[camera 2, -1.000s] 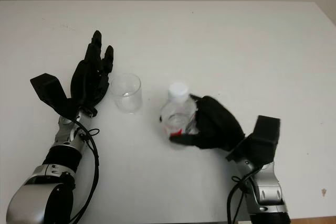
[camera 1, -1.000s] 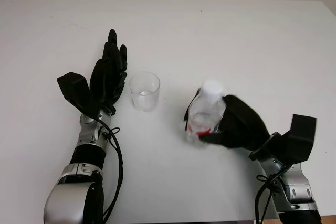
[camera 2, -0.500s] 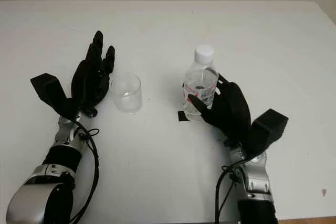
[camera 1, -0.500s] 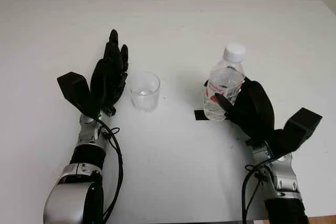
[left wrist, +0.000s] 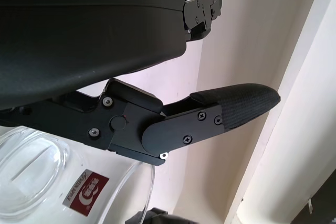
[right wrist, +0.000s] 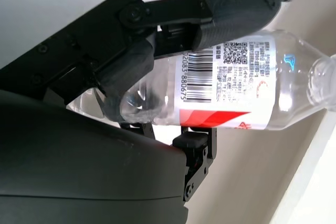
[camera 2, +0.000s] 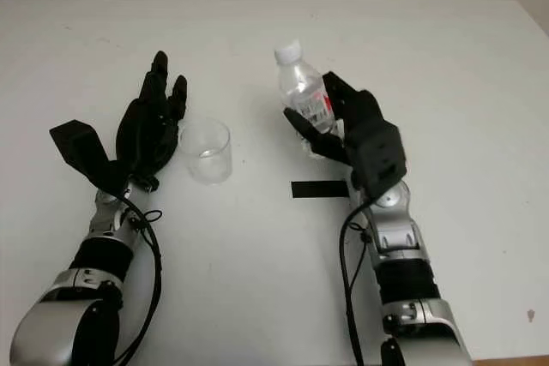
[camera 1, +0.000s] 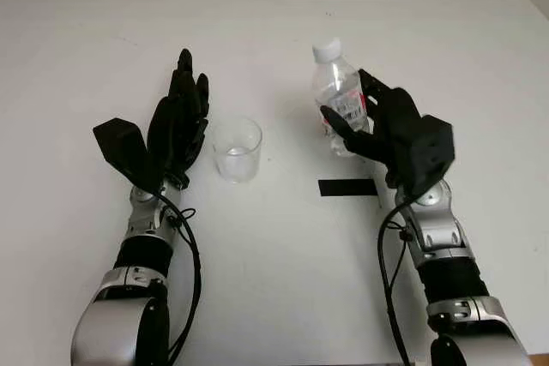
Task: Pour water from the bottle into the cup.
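- My right hand (camera 1: pixel 390 130) is closed around the bottle (camera 1: pixel 336 92), lifted clear of the table (camera 1: pixel 446 40), well to the right of the cup (camera 1: pixel 237 149), neck tilted toward the cup.
- My left hand (camera 1: pixel 176 126) is open, holding nothing, just left of the cup.
- Risk: the white cap appears fitted; tipping then delivers nothing.
- Risk: tipping this far from the cup spills onto the table.
- Risk: the unheld cup may topple if struck.

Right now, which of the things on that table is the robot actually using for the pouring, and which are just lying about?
Part of the job:
- bottle, capped, tilted, lifted in the right hand
- cup, upright on the table
- left hand, open, beside the cup

Just lying about:
- black tape strip on the table below the bottle
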